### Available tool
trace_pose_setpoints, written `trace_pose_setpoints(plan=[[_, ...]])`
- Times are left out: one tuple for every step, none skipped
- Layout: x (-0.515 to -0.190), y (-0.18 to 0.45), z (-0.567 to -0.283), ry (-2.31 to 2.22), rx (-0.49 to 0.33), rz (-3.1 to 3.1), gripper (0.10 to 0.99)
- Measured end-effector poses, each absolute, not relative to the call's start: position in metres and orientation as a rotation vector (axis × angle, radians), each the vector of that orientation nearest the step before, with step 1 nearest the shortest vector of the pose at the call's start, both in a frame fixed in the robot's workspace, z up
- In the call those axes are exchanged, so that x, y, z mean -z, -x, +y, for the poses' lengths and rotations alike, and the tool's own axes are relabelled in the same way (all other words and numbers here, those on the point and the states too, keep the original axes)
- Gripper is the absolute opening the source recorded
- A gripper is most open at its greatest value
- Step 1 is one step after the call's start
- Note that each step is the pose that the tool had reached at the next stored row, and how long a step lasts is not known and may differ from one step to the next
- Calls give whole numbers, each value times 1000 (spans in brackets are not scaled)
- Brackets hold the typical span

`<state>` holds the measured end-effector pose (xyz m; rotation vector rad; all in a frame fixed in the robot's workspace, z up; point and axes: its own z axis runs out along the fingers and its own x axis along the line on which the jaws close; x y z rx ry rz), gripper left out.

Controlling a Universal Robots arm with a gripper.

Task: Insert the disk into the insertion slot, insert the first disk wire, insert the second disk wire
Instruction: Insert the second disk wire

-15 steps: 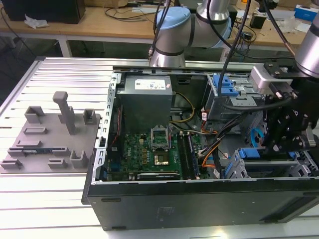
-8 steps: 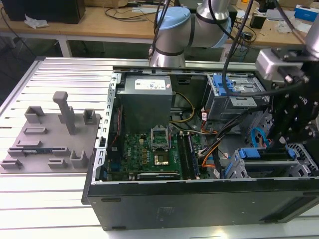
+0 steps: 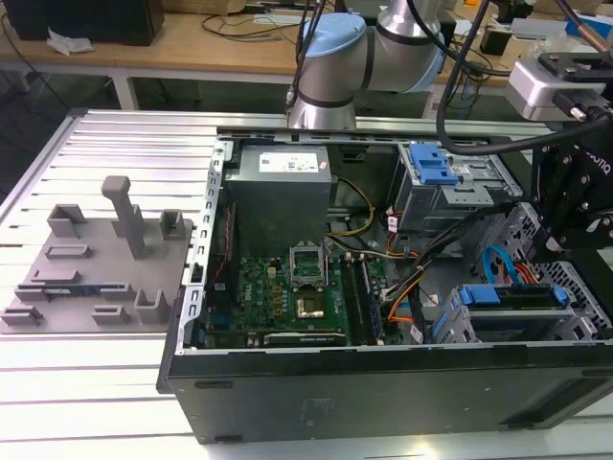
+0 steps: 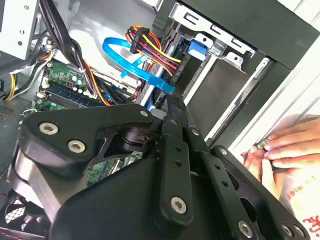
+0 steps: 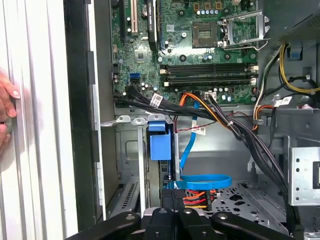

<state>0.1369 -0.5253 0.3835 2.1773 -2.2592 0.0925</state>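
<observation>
Ext view, hidden: my gripper [image 3: 572,216] sits at the exterior view's right edge, black body cut off by the frame. Can't see the fingertips there, they're behind the gripper's own bulk.
Ext view, disk: disk [image 3: 522,299] w/ blue carrier lies in the insertion slot [image 3: 450,331], low grey cage at the exterior view's right of the PC case [image 3: 383,393]. Only its blue edge & a dark strip show; label not readable from here.
Ext view, rest: blue flat cable [image 3: 496,268] loops just above the disk. Taller cage w/ blue latch [image 3: 431,165] stands further back. Motherboard [image 3: 287,297] mid-case, PSU [image 3: 280,187] behind it. Grey fixture plate [image 3: 91,268] well apart on the exterior view's left.
2nd wrist, hidden: in the second wrist view black gripper linkage blocks most of the scene, so disk & slot are hard to make out.
2nd wrist, claw: gripper [image 4: 172,102] fingers look pressed together, tip above the blue flat cable [image 4: 135,62] & the red/yellow/black wire bundle [image 4: 152,50]. Can't tell if anything's pinched.
2nd wrist, person: a hand [image 4: 285,147] rests on the table just beside the case wall.
1st wrist, hidden: in the first wrist view all of the gripper but the finger tips is cut off at the frame edge.
1st wrist, claw: gripper [image 5: 176,192] narrow, jaws together, above the wire connector [image 5: 196,199] w/ blue flat cable [image 5: 205,179] looped next to it.
1st wrist, disk: blue carrier tab [image 5: 161,142] upright in the cage. Drive body hidden.
1st wrist, person: fingers [image 5: 7,97] at the edge, outside the case.
</observation>
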Motion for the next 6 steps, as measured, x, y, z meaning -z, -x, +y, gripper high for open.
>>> trace_pose_setpoints(plan=[[-384, -137, -525, -2177, -93, -2259, 106], [-384, -137, -525, -2177, -93, -2259, 106], [-384, -137, -525, -2177, -93, -2259, 106], [-384, -137, -525, -2177, -93, -2259, 106], [-384, -137, -525, -2177, -93, -2259, 106], [-384, -137, -525, -2177, -93, -2259, 106]])
